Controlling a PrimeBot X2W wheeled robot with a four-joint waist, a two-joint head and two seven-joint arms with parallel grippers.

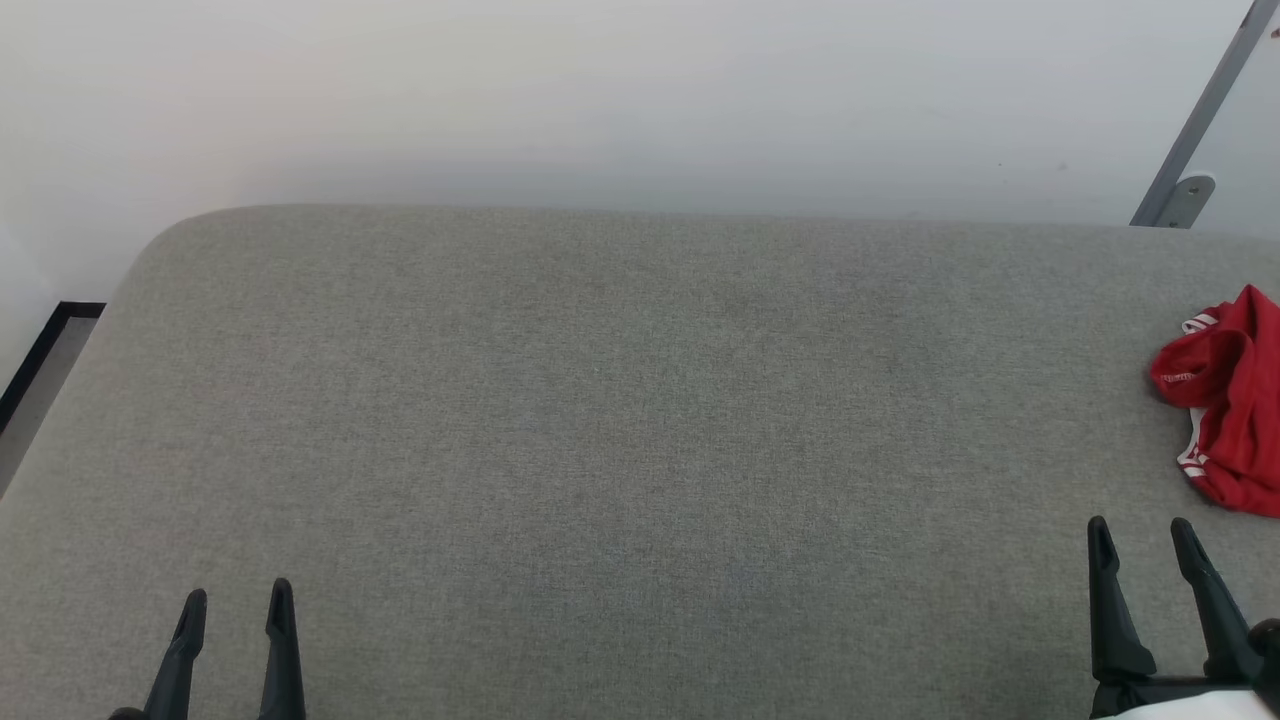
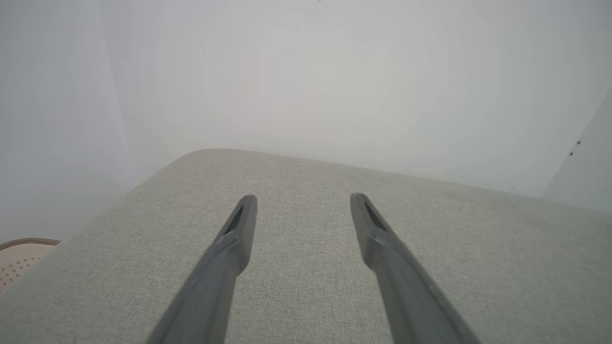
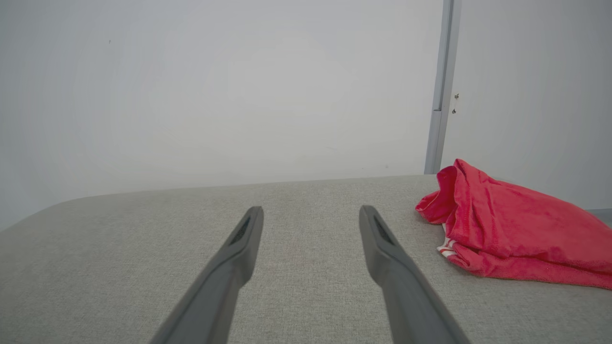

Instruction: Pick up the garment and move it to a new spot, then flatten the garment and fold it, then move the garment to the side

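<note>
**A:** Where is the garment?

**B:** The garment (image 1: 1225, 400), red with a bit of red-and-white striped trim showing, lies crumpled in a heap at the far right of the grey fabric-covered counter (image 1: 600, 400). The head view's right edge cuts part of it off. In the right wrist view the garment (image 3: 516, 239) sits ahead and to the right of the fingers, near the counter's back edge, where a metal post (image 3: 442, 86) stands against the wall.

**A:** And the tools?

**B:** Both have their fingers spread apart and hold nothing. The right tool (image 1: 1140, 523) hovers near the heap without touching it. The left tool (image 1: 239, 592) is well apart from it, at the lower left over bare counter.

**A:** What could go wrong from here?

**B:** The heap is bunched, so a pinch could probably catch several layers at once. The garment would then likely lift as a knot and resist flattening. A shallow pinch on a loose fold could slip free mid-carry. A low sideways approach might push the cloth towards the back edge instead of gripping it. How far the garment reaches to the right cannot be told, so a hidden part may drag or snag.
</note>
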